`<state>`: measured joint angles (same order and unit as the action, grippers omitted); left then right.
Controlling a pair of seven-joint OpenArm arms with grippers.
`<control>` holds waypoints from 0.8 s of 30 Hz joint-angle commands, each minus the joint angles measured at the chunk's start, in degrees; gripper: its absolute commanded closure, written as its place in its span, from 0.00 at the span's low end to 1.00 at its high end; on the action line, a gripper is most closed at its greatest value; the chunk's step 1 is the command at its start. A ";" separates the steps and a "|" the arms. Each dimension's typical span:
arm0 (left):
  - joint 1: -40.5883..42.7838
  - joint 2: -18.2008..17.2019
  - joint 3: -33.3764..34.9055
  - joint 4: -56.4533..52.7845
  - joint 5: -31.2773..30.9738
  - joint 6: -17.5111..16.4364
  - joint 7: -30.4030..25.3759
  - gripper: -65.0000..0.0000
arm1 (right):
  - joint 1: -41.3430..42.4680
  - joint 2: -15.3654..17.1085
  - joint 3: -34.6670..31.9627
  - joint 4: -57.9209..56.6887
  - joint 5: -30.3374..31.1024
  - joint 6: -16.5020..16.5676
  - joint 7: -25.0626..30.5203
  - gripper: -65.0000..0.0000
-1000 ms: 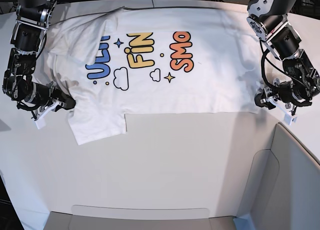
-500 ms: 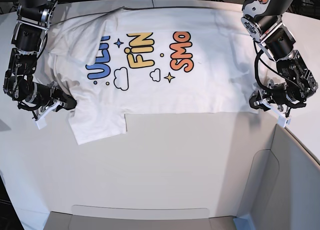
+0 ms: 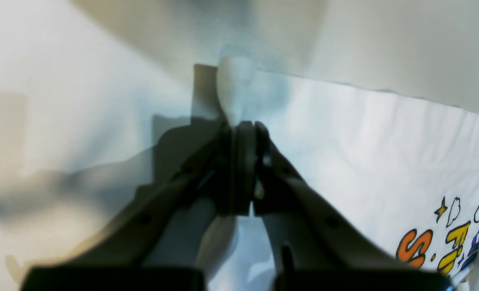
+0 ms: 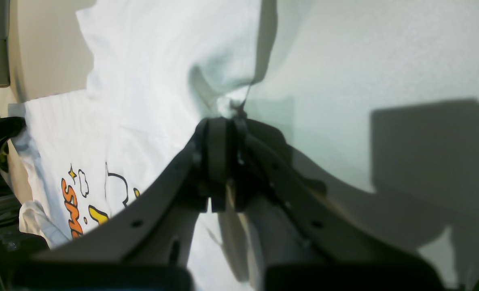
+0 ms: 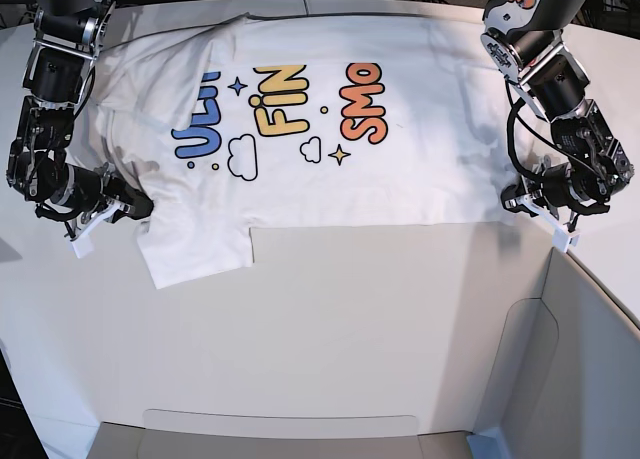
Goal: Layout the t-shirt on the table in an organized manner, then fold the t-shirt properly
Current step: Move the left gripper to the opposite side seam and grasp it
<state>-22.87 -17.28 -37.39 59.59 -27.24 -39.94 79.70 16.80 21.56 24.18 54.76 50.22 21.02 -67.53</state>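
The t-shirt (image 5: 410, 169) lies print-up across the far half of the white table (image 5: 330, 319), with one sleeve folded over the blue lettering. At the shirt's right corner in the base view, my left gripper (image 5: 512, 203) is shut on a raised pinch of the t-shirt's edge (image 3: 233, 89); the left wrist view shows its jaws pressed together (image 3: 243, 127). On the base view's left side, my right gripper (image 5: 140, 207) is shut on the cloth above the lower sleeve, and the right wrist view shows puckered fabric (image 4: 223, 101) right at the closed tips (image 4: 223, 121).
A grey folded panel (image 5: 585, 359) stands at the near right, and a low grey strip (image 5: 280, 427) runs along the near edge. Dark cables lie beyond the table's far edge.
My left gripper has slid a little inward to the shirt's corner and shut on the cloth there. The right arm has stayed put with its grip unchanged.
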 commanded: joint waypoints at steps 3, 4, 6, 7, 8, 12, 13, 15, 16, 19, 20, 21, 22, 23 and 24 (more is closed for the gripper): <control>-1.08 -0.88 0.24 0.67 -0.23 -0.06 0.30 1.00 | 0.65 0.72 -0.05 0.67 -0.59 -0.14 -0.56 1.00; -1.08 -0.88 0.24 0.67 -0.23 -0.06 0.30 1.00 | 0.65 0.72 -0.05 0.75 -0.59 -0.14 -0.56 1.00; -0.73 -0.88 0.33 0.76 -0.23 -0.06 0.30 1.00 | 0.65 0.72 -0.05 0.75 -0.59 -0.14 -0.56 1.00; -0.12 -0.88 0.33 0.93 -0.23 -0.06 0.30 1.00 | 0.65 0.72 -0.05 0.75 -0.59 -0.14 -0.56 1.00; 0.32 -0.88 0.33 0.93 -0.23 -0.06 0.30 1.00 | 0.65 0.81 -0.05 0.75 -0.59 -0.14 -0.56 1.00; 0.50 -0.79 0.33 0.93 -0.23 -0.06 0.30 1.00 | 0.65 0.90 -0.05 0.75 -0.59 -0.14 -0.56 1.00; 0.50 -0.79 0.33 0.93 -0.23 -0.06 0.30 1.00 | 0.65 0.90 -0.05 0.75 -0.59 -0.14 -0.56 1.00; 0.50 -0.79 0.33 0.93 -0.23 -0.06 0.30 1.00 | 0.65 0.90 -0.05 0.75 -0.59 -0.14 -0.56 1.00; 0.50 -0.79 0.33 0.93 -0.23 -0.06 0.30 1.00 | 0.65 0.90 -0.05 0.75 -0.59 -0.14 -0.56 1.00; 0.50 -0.79 0.33 0.93 -0.23 -0.06 0.30 1.00 | 0.65 0.90 -0.05 0.75 -0.59 -0.14 -0.56 1.00; 0.50 -0.88 0.33 1.02 -0.23 -0.06 0.30 1.00 | 0.65 0.90 -0.05 0.84 -0.59 -0.14 -0.56 1.00; 0.50 -0.88 0.33 1.02 -0.32 -0.06 0.30 1.00 | 0.65 0.90 -0.05 0.84 -0.59 -0.14 -0.56 1.00; 0.50 -0.88 0.33 1.02 -0.32 -0.06 0.30 1.00 | 0.65 0.90 -0.05 1.02 -0.59 -0.14 -0.56 1.00; 0.50 -0.88 0.33 1.02 -0.32 -0.06 0.30 1.00 | 0.65 0.99 -0.05 1.98 -0.59 -0.14 -0.91 1.00; 0.50 -0.96 0.33 1.02 -0.32 -0.06 0.30 1.00 | 0.65 0.99 -0.05 3.22 -0.59 -0.14 -1.70 1.00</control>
<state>-21.61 -17.37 -37.23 59.90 -28.56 -39.94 79.29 16.43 21.54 24.08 57.01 49.34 21.02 -68.79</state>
